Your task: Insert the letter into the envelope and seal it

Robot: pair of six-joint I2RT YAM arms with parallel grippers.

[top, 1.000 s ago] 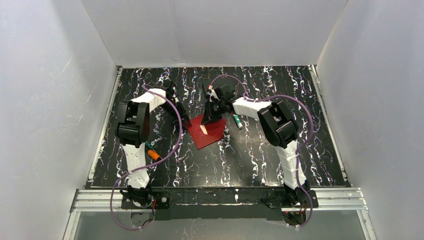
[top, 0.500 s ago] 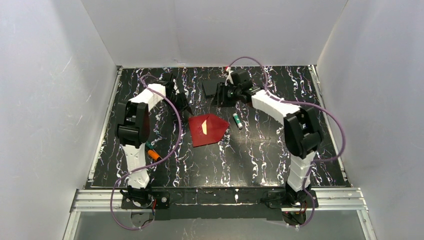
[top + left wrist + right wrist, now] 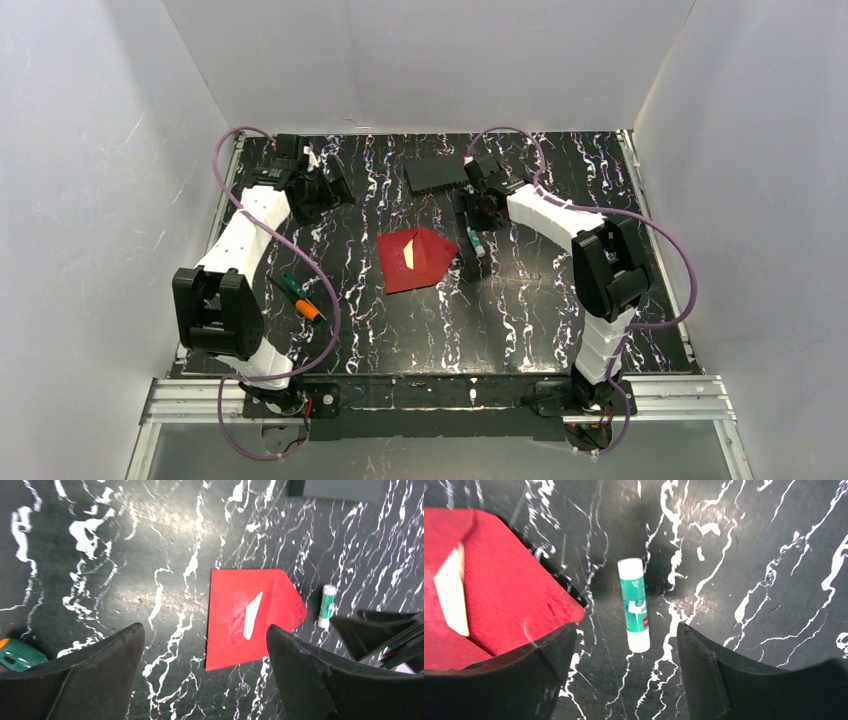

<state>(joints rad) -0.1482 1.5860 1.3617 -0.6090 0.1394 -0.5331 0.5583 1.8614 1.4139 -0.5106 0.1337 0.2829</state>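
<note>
Only a white sliver of the letter (image 3: 251, 616) shows; the rest lies hidden inside the envelope (image 3: 272, 592). In the left wrist view the dark block (image 3: 345, 486) is cut by the top edge, and the screwdriver (image 3: 15, 656) is half covered by one finger (image 3: 85, 680) of the left gripper (image 3: 203, 629). In the right wrist view the envelope runs off the left edge. Print on the glue stick (image 3: 634, 605) is too blurred to read.

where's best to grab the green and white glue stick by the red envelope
Probably across the green labelled middle of the green-and-white cylindrical glue stick, from straight above. It lies flat on the black marbled table, apart from the dark red paper envelope, lengthwise between the fingers of the open right gripper, so they would close on its round sides.
</note>
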